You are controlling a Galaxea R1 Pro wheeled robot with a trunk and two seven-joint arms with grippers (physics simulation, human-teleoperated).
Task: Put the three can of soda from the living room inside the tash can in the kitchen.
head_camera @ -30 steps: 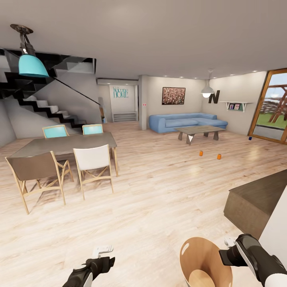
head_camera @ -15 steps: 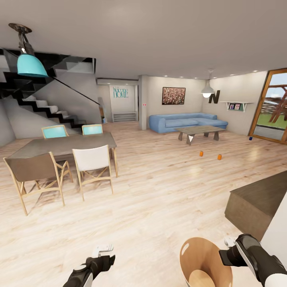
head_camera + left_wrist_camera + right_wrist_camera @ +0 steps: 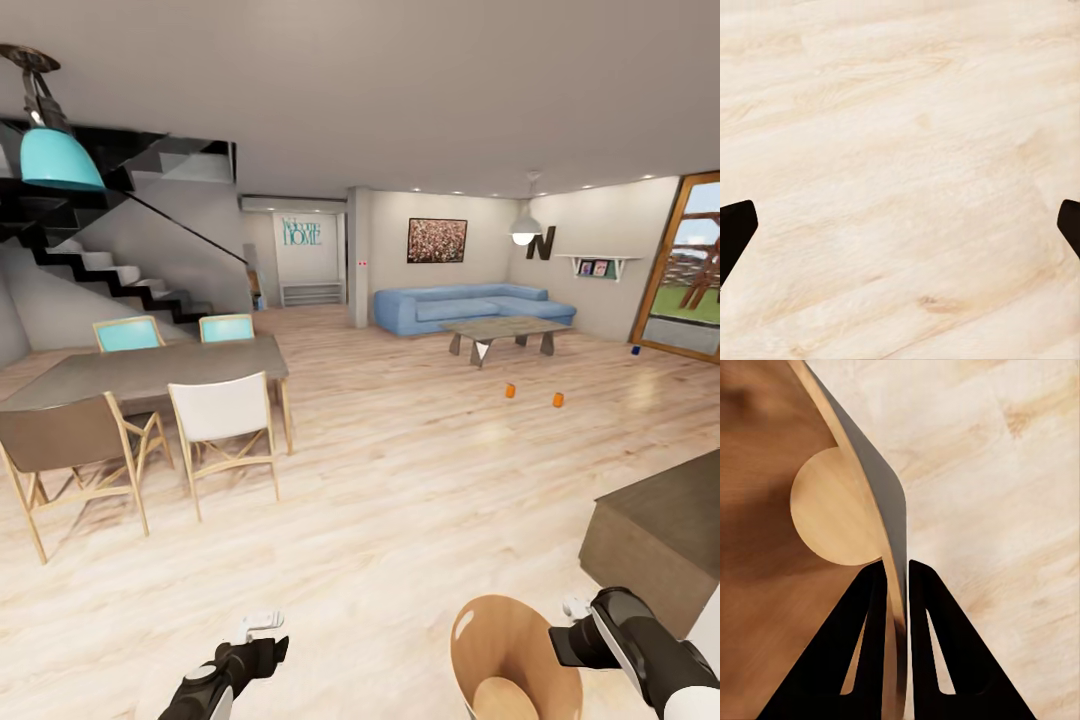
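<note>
Two orange cans of soda stand on the wood floor of the living room, in front of the coffee table. A dark blue can sits far right by the glass door. The tash can, copper-brown inside, hangs at the lower edge of the head view with my right gripper shut on its rim. In the right wrist view the two fingers pinch the bin's wall. My left gripper is open over bare floor, fingertips far apart.
A dining table with several chairs stands at the left. A dark low counter block juts in at the right. The blue sofa lines the far wall, and black stairs rise at the left.
The whole view has shifted: table and chairs slid left and nearer, the cans slightly right, so the camera moved forward. Both grippers keep their pose and the bin stays held.
</note>
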